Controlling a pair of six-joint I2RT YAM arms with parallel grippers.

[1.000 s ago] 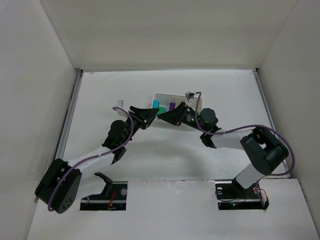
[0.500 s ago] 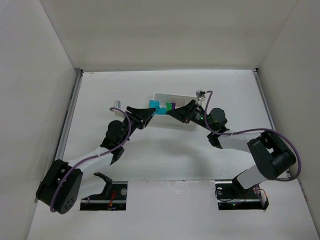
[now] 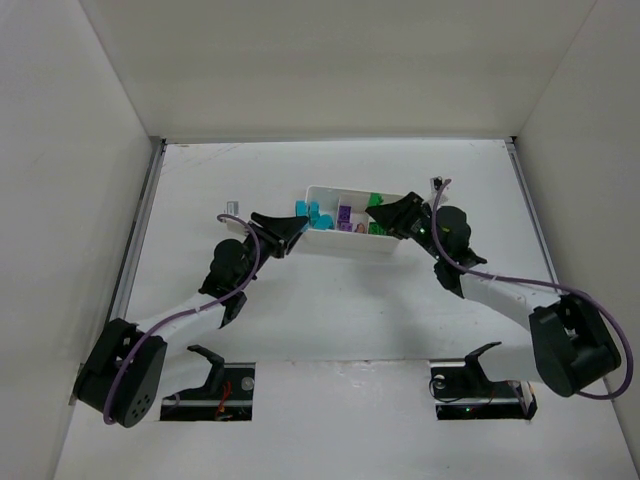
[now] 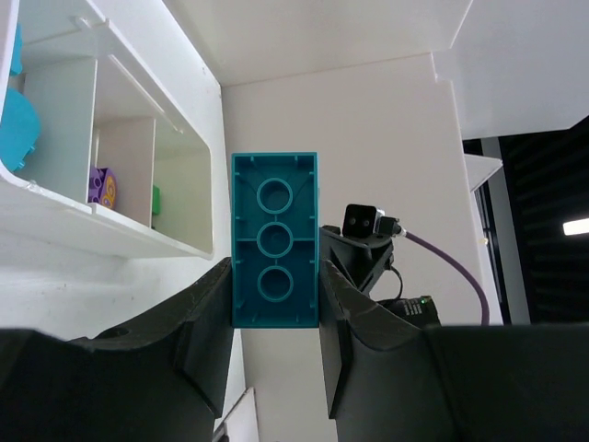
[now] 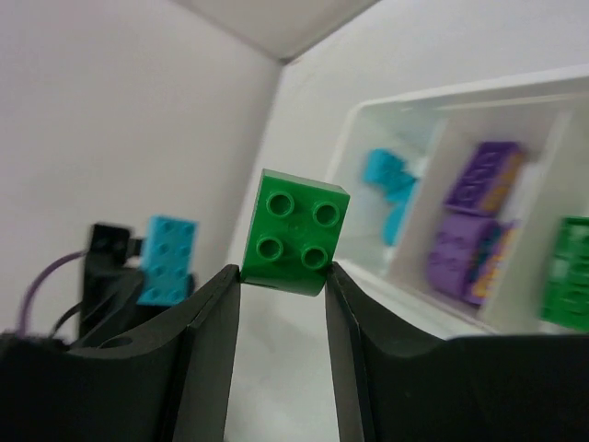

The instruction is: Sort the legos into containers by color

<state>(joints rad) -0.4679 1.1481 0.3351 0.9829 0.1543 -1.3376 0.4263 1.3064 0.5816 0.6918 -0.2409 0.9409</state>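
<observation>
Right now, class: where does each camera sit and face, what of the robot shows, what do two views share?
Top external: overhead, behind, facing down; both arms, low white plastic tray.
Left wrist: faces tray; left gripper holds long teal plastic brick.
Right wrist: faces tray; right gripper holds square green plastic brick.
Shared: tray, teal brick.

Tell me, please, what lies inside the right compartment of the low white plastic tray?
Green plastic bricks lie there. From above, the black right gripper, shut on another small green studded brick, covers part of it, so their number cannot be seen.

teal brick gripped between fingers, white tray beside
</observation>
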